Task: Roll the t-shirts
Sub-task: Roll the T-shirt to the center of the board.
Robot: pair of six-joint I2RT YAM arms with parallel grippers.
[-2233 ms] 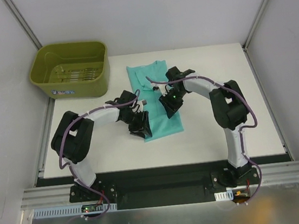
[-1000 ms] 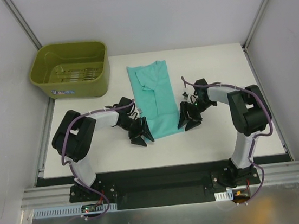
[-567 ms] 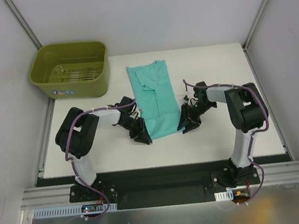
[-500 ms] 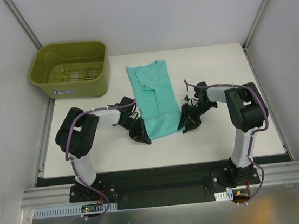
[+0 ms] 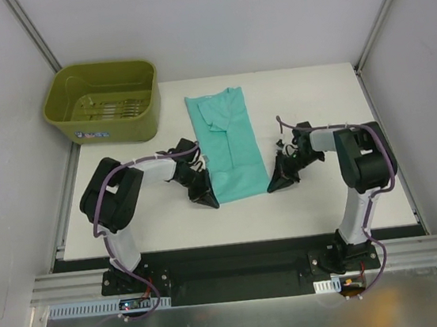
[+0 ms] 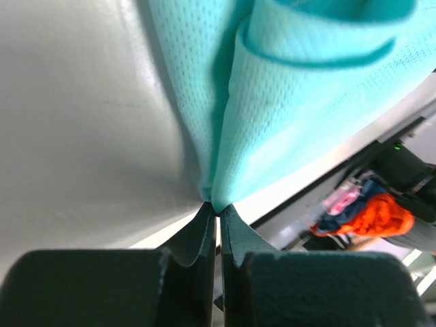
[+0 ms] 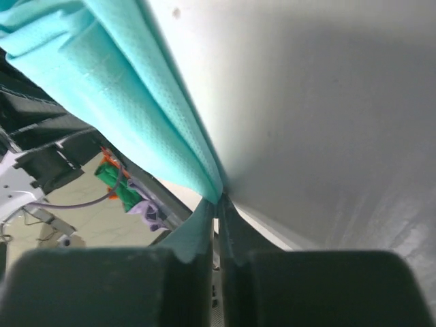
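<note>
T-shirt: the teal-green short-sleeved cotton t-shirt (image 5: 226,142) lies folded into a long narrow strip on the white table (image 5: 314,96), running from far to near, roughly in the middle between the two arms; its collar end is at the far side.
Left gripper: the left gripper (image 5: 205,198) is low on the table at the strip's near-left corner. In the left wrist view its jaws (image 6: 218,211) are closed, with the corner of the mesh fabric (image 6: 272,122) pinched at the tips.
Right gripper: the right gripper (image 5: 279,181) sits at the near-right corner. In the right wrist view its jaws (image 7: 218,201) are closed on the fabric edge (image 7: 136,109).
Tub: an olive-green rectangular plastic tub (image 5: 110,127) stands at the far left, well apart from the t-shirt.
</note>
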